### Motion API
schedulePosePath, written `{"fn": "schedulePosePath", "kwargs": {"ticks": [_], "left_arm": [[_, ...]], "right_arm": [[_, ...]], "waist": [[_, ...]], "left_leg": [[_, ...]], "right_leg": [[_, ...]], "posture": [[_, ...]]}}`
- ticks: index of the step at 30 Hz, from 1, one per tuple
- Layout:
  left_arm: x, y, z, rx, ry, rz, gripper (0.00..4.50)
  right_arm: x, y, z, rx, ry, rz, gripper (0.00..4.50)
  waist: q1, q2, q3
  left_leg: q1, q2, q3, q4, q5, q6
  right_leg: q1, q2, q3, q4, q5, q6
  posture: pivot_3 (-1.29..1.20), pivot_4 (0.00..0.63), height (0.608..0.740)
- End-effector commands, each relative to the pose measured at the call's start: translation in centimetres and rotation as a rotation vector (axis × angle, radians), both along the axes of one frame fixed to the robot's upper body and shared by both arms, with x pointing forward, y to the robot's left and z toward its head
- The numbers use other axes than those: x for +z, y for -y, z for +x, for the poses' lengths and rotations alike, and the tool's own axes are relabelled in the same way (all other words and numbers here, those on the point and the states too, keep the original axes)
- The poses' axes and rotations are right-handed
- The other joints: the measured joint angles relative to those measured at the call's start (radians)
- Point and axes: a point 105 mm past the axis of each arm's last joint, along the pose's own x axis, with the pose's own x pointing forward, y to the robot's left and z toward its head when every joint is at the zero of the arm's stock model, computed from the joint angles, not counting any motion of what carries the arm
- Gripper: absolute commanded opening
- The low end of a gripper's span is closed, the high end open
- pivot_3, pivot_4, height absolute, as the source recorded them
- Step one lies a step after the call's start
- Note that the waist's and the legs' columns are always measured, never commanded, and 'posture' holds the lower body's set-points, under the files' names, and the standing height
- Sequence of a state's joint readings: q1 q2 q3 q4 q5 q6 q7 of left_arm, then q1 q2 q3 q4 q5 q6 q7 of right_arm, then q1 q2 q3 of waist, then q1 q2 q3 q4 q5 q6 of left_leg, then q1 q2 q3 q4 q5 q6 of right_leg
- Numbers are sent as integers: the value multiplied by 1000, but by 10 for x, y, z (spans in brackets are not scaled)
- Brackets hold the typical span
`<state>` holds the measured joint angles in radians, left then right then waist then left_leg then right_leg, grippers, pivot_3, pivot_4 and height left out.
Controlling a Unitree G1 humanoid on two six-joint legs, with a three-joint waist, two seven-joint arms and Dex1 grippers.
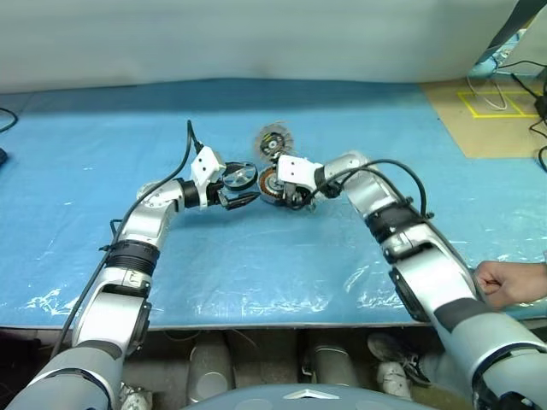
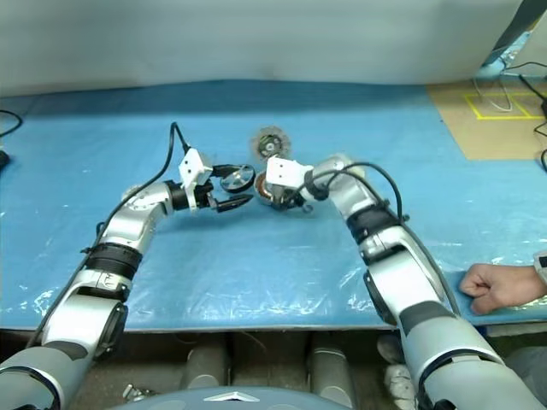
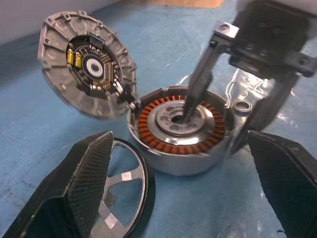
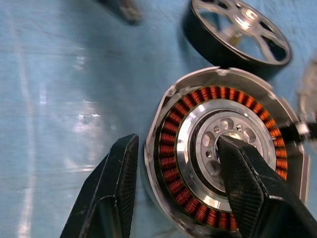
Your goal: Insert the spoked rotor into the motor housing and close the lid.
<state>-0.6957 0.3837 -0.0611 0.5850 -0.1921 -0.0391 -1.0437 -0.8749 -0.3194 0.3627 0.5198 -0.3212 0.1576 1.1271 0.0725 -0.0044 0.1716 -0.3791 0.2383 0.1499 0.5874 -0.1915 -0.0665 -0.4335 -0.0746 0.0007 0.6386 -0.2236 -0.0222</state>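
Note:
The motor housing [image 3: 183, 126], a squat drum ringed with copper windings, sits on the blue table cover. The lid [image 3: 86, 62] stands tilted open against the housing's rim, showing its black hub. My right gripper [image 4: 178, 141] straddles the housing wall, one finger in the silver centre bore and the other clear of the outer side, not shut on it. Beside the housing, on the side away from my right arm, the spoked rotor [image 3: 124, 178] stands tilted, its dark rim close to one finger of my left gripper [image 1: 242, 186]. That gripper is open wide and holds nothing.
A small metal ring [image 3: 242, 105] lies on the cover just to the right of the housing. A person's fist [image 1: 504, 282] rests on the table's front right edge. Cardboard with yellow tape [image 1: 496, 111] covers the far right corner. A grey wall [image 1: 256, 34] backs the table.

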Motion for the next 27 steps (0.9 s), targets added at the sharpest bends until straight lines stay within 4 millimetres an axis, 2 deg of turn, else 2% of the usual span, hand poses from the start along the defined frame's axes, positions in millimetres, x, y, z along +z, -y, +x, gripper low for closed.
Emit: {"fn": "schedulePosePath", "kwargs": {"ticks": [1, 4, 6, 15, 17, 19, 22, 27], "left_arm": [[11, -1, -1, -10, 40, -16, 4500], [8, 0, -3, -22, 30, -11, 4500], [7, 0, -4, -25, 26, -8, 4500], [8, 6, -3, -45, 26, -5, 4500], [8, 6, -3, -47, 25, -5, 4500], [8, 6, -3, -49, 22, -8, 4500], [9, 6, -4, -56, 21, -10, 4500], [23, 8, -8, -94, -23, -108, 4500]], "right_arm": [[-28, 2, -38, 45, -111, -48, 2523], [-33, 6, -58, 35, -151, -51, 2523], [-34, 9, -61, -18, -178, -53, 2523], [-29, 15, -44, -224, -244, -24, 2523], [-29, 13, -43, -294, -306, 4, 2523], [-25, 2, -45, -331, -386, 35, 2523], [-23, -6, -40, -382, -418, 37, 2523], [-14, -15, -28, -469, -460, 69, 2523]], "waist": [[2, 0, 0], [4, 0, 0], [5, 0, 0], [0, 0, 0], [0, 0, 0], [-1, 0, 0], [-2, 0, 0], [-6, 0, 0]], "left_leg": [[1, -1, 0, -1, 0, 0], [8, -1, 0, -4, 0, -1], [12, -1, 0, -9, 0, -1], [12, -2, 1, -11, 0, -1], [13, -2, 1, -11, 0, -1], [14, -2, 1, -11, 0, -1], [14, -2, 1, -11, 0, -1], [15, -2, 1, -12, 0, -2]], "right_leg": [[1, 0, 0, -1, 0, 0], [8, -1, 1, -5, 0, 0], [12, 0, 1, -12, 0, 0], [14, 0, 1, -16, 0, 1], [14, 0, 1, -16, 0, 1], [14, -1, 1, -15, 0, 1], [14, 0, 1, -14, 0, 1], [14, 0, 1, -15, 0, 1]], "posture": [[0, 150, 740], [0, 150, 740], [0, 150, 740], [0, 150, 740], [0, 150, 740], [0, 150, 740], [0, 150, 740], [0, 150, 740]]}}
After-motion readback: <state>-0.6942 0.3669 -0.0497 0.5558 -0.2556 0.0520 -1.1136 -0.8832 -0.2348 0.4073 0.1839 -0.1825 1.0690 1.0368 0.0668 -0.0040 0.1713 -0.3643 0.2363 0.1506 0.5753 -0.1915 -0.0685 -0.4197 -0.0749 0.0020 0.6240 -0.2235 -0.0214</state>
